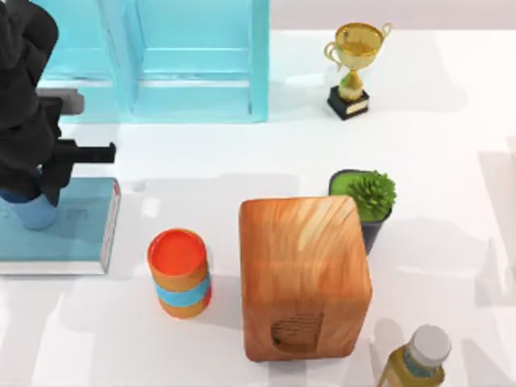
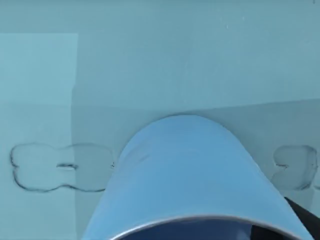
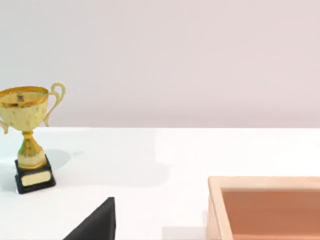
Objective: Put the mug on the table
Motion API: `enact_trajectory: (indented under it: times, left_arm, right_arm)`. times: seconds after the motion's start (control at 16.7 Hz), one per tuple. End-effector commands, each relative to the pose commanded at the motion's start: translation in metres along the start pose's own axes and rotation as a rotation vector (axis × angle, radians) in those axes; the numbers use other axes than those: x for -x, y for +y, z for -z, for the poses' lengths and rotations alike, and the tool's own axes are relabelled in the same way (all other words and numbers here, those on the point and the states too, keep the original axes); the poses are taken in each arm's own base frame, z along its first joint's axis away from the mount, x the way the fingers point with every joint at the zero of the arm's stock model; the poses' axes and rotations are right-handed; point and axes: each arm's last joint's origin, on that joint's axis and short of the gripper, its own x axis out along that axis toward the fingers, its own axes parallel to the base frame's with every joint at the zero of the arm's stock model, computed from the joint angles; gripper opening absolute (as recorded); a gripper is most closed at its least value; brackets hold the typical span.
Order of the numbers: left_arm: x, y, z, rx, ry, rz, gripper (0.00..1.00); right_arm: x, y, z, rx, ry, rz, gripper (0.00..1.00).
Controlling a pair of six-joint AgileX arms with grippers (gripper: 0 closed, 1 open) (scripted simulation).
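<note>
Light-blue mug [image 1: 32, 211] upright, pinched beneath left gripper [image 1: 28, 189], over book [image 1: 76, 234] at table [image 1: 451, 145] left edge.

Top cam looked down at a slant over the table [image 1: 451, 145]. Left wrist cam sat right up against the mug [image 2: 190, 170], while right wrist cam looked low across, sharing the trophy [image 3: 27, 135] with top.

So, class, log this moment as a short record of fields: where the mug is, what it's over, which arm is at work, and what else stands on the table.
mug: light blue, under the left arm
beneath mug: teal book, top view's left
table: white
left gripper: at the mug
others: orange cylinder, wooden box, trophy, potted plant, bottle
</note>
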Motion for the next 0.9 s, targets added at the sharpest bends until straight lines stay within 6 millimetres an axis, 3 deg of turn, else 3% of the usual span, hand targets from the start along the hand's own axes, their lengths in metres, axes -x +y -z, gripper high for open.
enact_trajectory:
  times: [0.18,0.6,0.9]
  left_arm:
    - [0.005,0.0,-0.001,-0.001,-0.005,0.001,0.0]
    - [0.049,0.0,0.0,-0.001,0.001,0.0,0.0]
    - [0.048,0.0,-0.001,-0.001,0.005,-0.001,0.0]
  right_arm:
    - [0.0,0.0,0.0,0.0,0.0,0.0,1.0]
    - [0.0,0.0,0.0,0.0,0.0,0.0,1.0]
    - [0.0,0.0,0.0,0.0,0.0,0.0,1.0]
